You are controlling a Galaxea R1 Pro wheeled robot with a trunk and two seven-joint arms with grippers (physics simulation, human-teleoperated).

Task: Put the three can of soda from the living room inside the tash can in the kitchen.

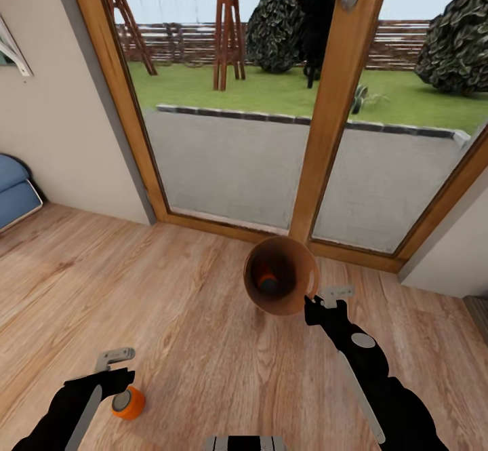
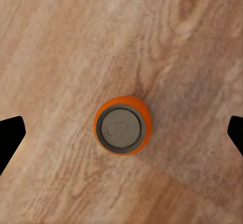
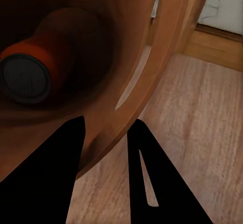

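Note:
On the wood floor stands an upright orange can of soda [image 1: 127, 402] [image 2: 121, 125]. My left gripper [image 1: 112, 375] [image 2: 121, 135] hangs open right over it, one finger on either side and well apart from it. The tan trash can [image 1: 290, 303] [image 3: 126, 42] is tilted, with its mouth toward the head camera, in front of the glass doors. My right gripper [image 1: 316, 300] [image 3: 104, 148] is shut on its rim, one finger inside and one outside. A second orange can of soda [image 1: 266, 280] [image 3: 35, 67] lies inside the bin.
Wood-framed glass doors [image 1: 335, 98] stand straight ahead, giving onto a garden. A light-blue sofa [image 1: 13, 190] edge shows at the far left and a white shelf [image 1: 13, 51] on the left wall. A wall corner [image 1: 447, 254] juts in at the right.

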